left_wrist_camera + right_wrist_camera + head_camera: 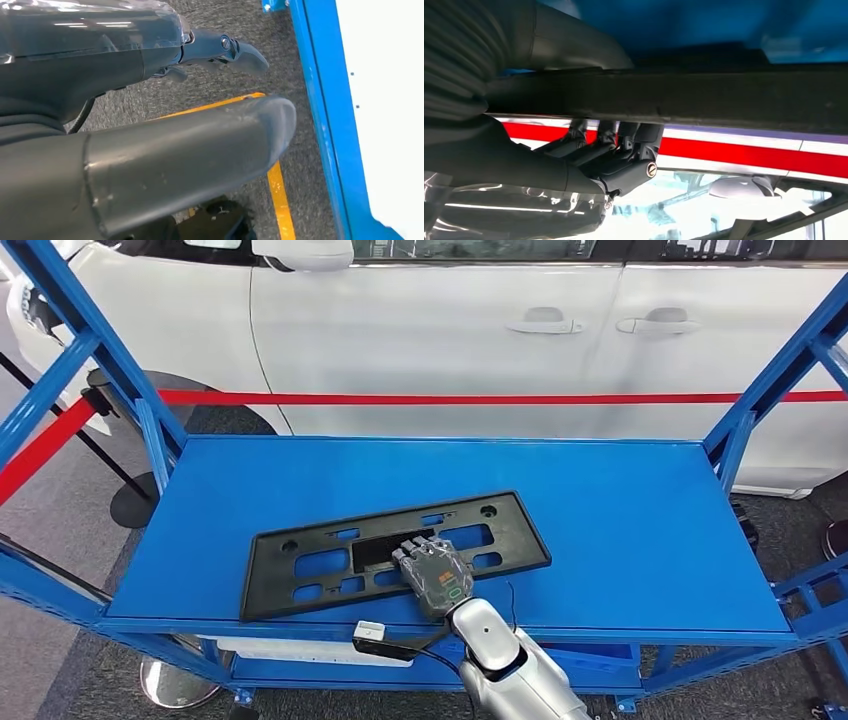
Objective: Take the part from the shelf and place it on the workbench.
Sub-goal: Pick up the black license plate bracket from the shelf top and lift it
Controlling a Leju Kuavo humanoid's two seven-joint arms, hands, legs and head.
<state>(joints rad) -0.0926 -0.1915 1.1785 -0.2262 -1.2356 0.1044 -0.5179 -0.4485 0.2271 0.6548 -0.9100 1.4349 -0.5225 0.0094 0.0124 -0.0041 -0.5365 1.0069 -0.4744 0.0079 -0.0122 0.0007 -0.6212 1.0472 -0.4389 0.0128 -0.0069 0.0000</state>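
The part, a flat black plastic frame (330, 562) with several cut-outs, lies at an angle on the blue shelf (620, 520) near its front edge. My right hand (435, 575) is at the frame's near long edge, with its fingers lying over the top into a cut-out. In the right wrist view the frame's edge (724, 97) runs between my thumb (574, 45) on one side and my dark fingers (624, 160) on the other, so the hand grips it. My left hand (150, 125) hangs beside the shelf over the floor, its fingers apart and holding nothing.
Blue uprights (760, 390) frame the shelf at both ends. A red barrier tape (500, 398) and a white car (450, 340) stand right behind it. A stanchion base (135, 502) sits at the far left. A yellow floor line (277, 195) runs beside the blue shelf post (320, 125).
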